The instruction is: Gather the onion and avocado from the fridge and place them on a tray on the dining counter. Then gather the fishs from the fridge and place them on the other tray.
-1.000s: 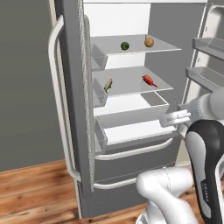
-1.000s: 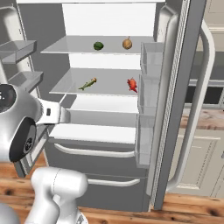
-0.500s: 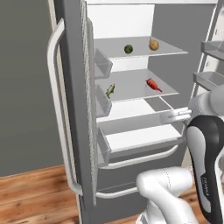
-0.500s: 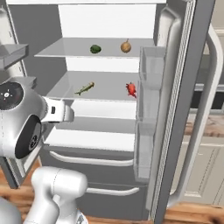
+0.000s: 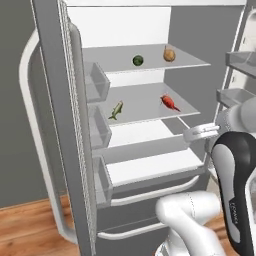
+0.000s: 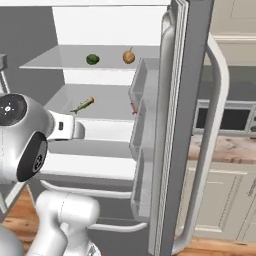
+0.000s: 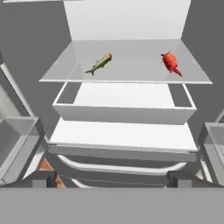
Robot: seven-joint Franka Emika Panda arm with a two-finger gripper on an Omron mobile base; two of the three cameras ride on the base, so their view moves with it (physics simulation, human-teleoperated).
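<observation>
The fridge (image 5: 60,125) stands with both doors open. On its upper shelf lie the green avocado (image 5: 138,60) (image 6: 92,59) and, to its right, the golden-brown onion (image 5: 169,54) (image 6: 129,57). One shelf lower lie a green fish (image 5: 116,110) (image 6: 83,104) (image 7: 99,64) and a red fish (image 5: 170,102) (image 7: 171,63). My gripper (image 5: 189,135) (image 7: 112,179) hangs open and empty in front of the fridge, below the fish shelf and apart from everything. The trays and the dining counter are out of view.
A white drawer (image 7: 124,113) juts out under the fish shelf, with a curved handle (image 7: 122,168) lower down. Door bins (image 5: 97,131) (image 6: 142,125) flank the opening on both sides. A marbled counter on cream cabinets (image 6: 225,150) lies right of the fridge.
The whole picture has shifted and the fridge has grown larger: the base has driven closer. The gripper has stayed open and nothing on the shelves has moved.
</observation>
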